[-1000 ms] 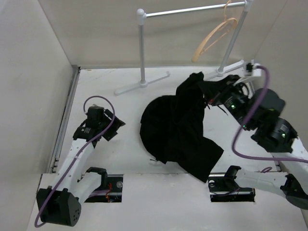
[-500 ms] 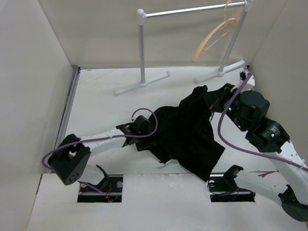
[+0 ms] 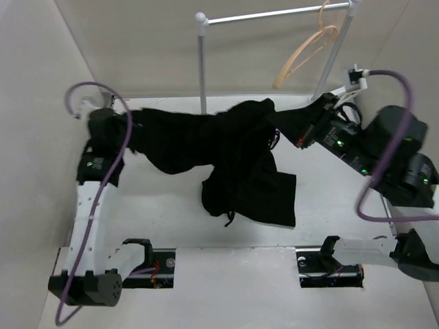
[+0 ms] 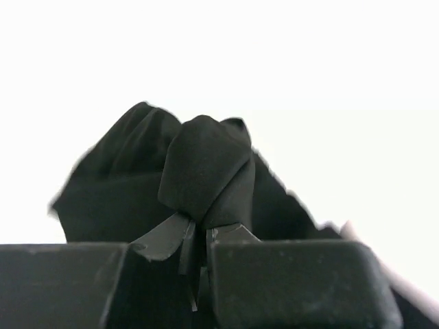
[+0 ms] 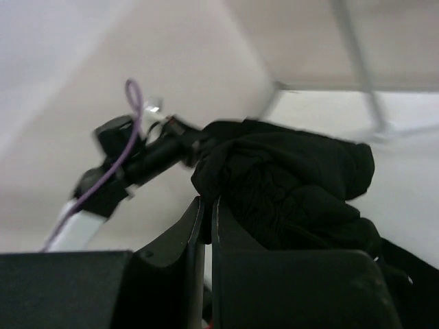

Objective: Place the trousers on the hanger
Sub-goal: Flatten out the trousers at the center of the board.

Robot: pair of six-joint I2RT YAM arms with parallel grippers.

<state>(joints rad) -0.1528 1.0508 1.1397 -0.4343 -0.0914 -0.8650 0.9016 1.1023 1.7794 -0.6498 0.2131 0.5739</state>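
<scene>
The black trousers (image 3: 233,157) hang lifted and stretched between both grippers, their lower part drooping onto the table. My left gripper (image 3: 136,129) at the far left is shut on one end of the cloth. In the left wrist view a bunched fold of the trousers (image 4: 206,171) is pinched in that gripper (image 4: 199,229). My right gripper (image 3: 280,123) is shut on the other end, and its wrist view shows the trousers (image 5: 295,192) clamped in the gripper (image 5: 207,202). The tan hanger (image 3: 305,55) hangs tilted on the rack, above and right of the right gripper.
The white tubular rack (image 3: 201,62) stands at the back, its left post right behind the stretched cloth and its bar (image 3: 274,14) carrying the hanger. White walls close in the left, back and right sides. The arm bases sit at the near edge.
The left gripper has shut on the trousers and swung up and to the far left, pulling the cloth out into a band. The right gripper has risen with its end.
</scene>
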